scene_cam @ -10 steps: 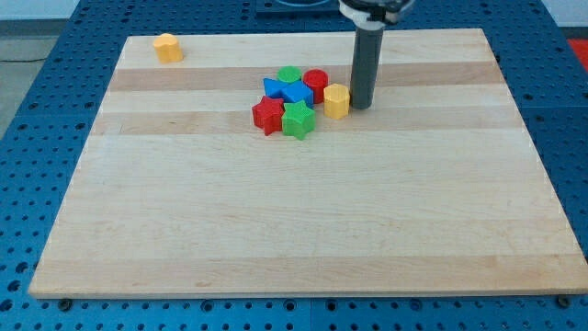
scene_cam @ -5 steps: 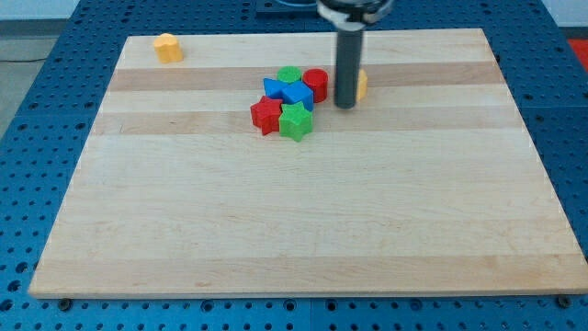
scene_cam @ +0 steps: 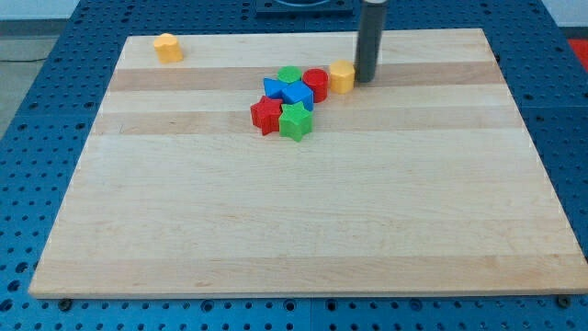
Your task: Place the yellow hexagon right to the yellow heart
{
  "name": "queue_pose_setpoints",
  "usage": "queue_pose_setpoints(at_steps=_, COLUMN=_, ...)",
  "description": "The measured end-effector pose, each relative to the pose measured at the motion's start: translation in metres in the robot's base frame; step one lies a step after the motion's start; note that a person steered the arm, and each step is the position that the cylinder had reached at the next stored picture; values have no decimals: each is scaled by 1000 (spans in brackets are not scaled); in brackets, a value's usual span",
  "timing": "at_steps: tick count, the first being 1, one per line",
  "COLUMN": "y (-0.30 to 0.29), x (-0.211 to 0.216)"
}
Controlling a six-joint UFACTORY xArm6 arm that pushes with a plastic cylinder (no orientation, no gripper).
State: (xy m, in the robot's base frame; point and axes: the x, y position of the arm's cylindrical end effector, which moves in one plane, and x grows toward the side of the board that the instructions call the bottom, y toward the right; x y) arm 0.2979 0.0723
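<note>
The yellow hexagon [scene_cam: 342, 76] sits on the wooden board near the top middle, touching or almost touching the right side of the red cylinder [scene_cam: 316, 83]. My tip [scene_cam: 365, 78] stands right against the hexagon's right side. The yellow heart [scene_cam: 166, 47] lies far off at the board's top left corner.
A cluster lies left of the hexagon: green block [scene_cam: 289, 74], two blue blocks [scene_cam: 275, 88] [scene_cam: 297, 94], red star [scene_cam: 266, 115], green star [scene_cam: 296, 120]. The board's top edge [scene_cam: 303, 33] is close behind my tip.
The yellow hexagon moved up the view, from below the red cylinder's right to beside it. My tip went around it, from its right, across its front, back to its right side.
</note>
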Motion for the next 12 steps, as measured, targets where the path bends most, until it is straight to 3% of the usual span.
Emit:
queue_pose_setpoints(at_steps=1, y=-43, x=-4)
queue_pose_setpoints(at_steps=4, y=-29, x=17)
queue_pose_setpoints(at_steps=6, y=-81, x=13)
queue_pose_setpoints(at_steps=10, y=-134, x=-51)
queue_pose_setpoints(at_steps=12, y=-163, x=-62)
